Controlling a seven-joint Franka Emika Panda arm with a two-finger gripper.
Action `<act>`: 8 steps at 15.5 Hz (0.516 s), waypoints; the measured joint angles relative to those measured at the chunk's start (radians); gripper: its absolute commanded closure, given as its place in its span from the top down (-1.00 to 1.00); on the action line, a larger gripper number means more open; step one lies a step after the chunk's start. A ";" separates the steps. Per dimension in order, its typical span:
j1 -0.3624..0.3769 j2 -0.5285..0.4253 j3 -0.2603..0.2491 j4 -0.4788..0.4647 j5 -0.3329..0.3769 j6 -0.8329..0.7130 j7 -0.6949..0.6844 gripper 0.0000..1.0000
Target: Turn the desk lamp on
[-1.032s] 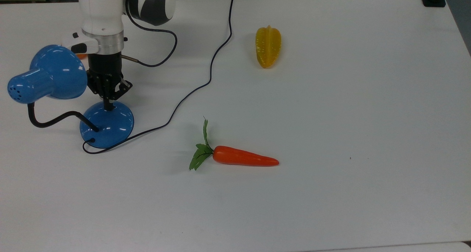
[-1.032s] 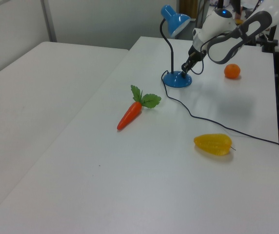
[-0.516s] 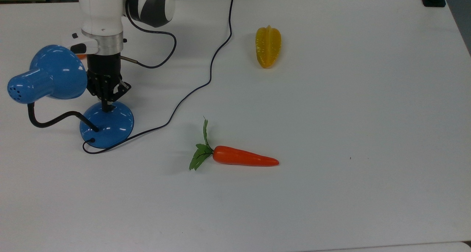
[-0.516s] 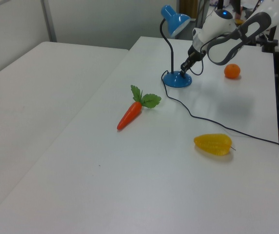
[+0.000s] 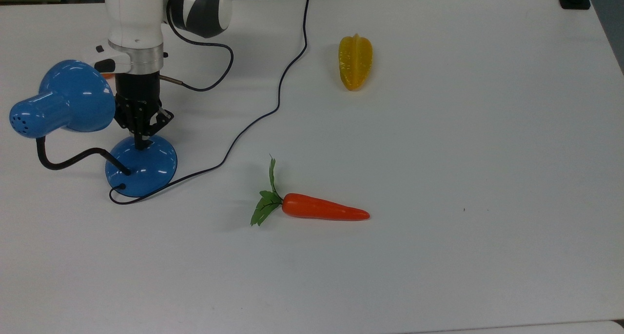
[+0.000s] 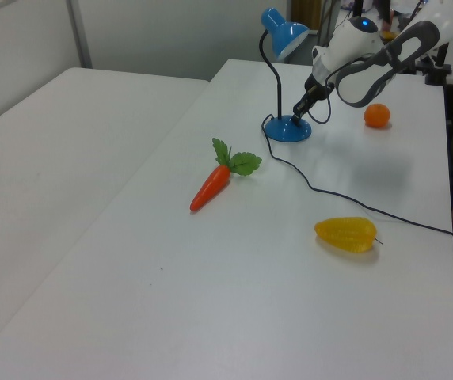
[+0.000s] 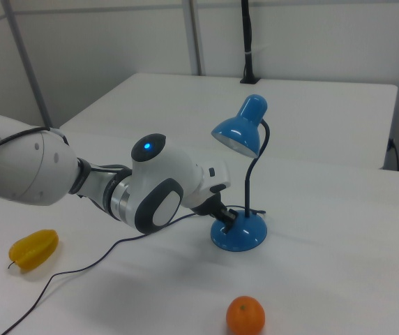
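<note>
— Where's the desk lamp?
— On the desk, at the top view's left; its shade looks unlit in the right view.
— And the gripper?
— Fingertips together, tip on the lamp's base; the switch is hidden beneath it.

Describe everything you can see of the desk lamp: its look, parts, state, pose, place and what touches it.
The desk lamp is glossy blue, seemingly metal: a bell-shaped shade on a bent black gooseneck rising from a round domed base. It stands upright on the white table, near the top view's left edge. A black cord trails from the base. No glow shows in the shade. The gripper points down, its tip at the base.
</note>
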 measured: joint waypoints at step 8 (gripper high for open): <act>0.001 -0.016 0.000 0.006 0.000 -0.033 0.000 -1.00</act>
